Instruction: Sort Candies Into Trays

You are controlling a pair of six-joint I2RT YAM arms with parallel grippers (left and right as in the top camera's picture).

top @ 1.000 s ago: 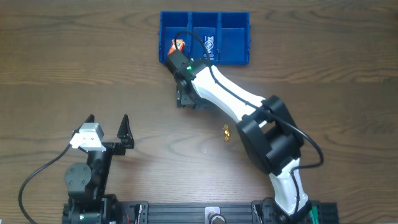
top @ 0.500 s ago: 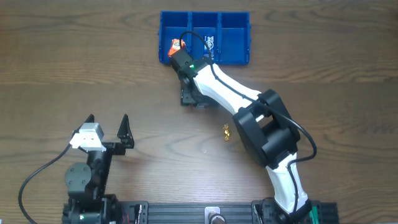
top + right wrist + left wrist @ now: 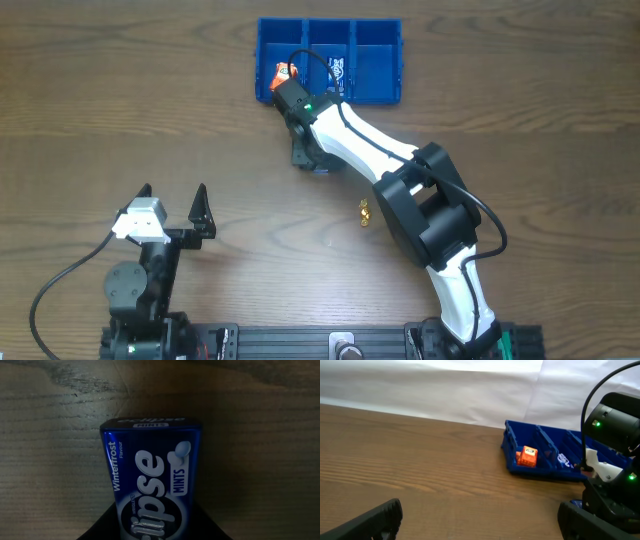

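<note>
A blue mint tin (image 3: pixel 152 480) sits lengthwise between the fingers of my right gripper (image 3: pixel 154 532), which is shut on it low over the wooden table. Seen from above, that gripper (image 3: pixel 308 155) is just in front of the blue three-compartment tray (image 3: pixel 392 95). An orange candy (image 3: pixel 285 72) lies in the tray's left compartment and a blue-and-white wrapped candy (image 3: pixel 337 70) in the middle one. A small gold candy (image 3: pixel 364 213) lies on the table beside the right arm. My left gripper (image 3: pixel 172 195) stands open and empty at the lower left, far from the tray.
From the left wrist, the tray (image 3: pixel 540 469) with the orange candy (image 3: pixel 527 456) stands ahead, the right arm (image 3: pixel 612 425) beside it. A white backdrop runs along the table's far edge. Bare wood stretches left of the tray.
My right gripper has lowered a little and closed on the tin, staying just in front of the tray. The left arm has not moved.
</note>
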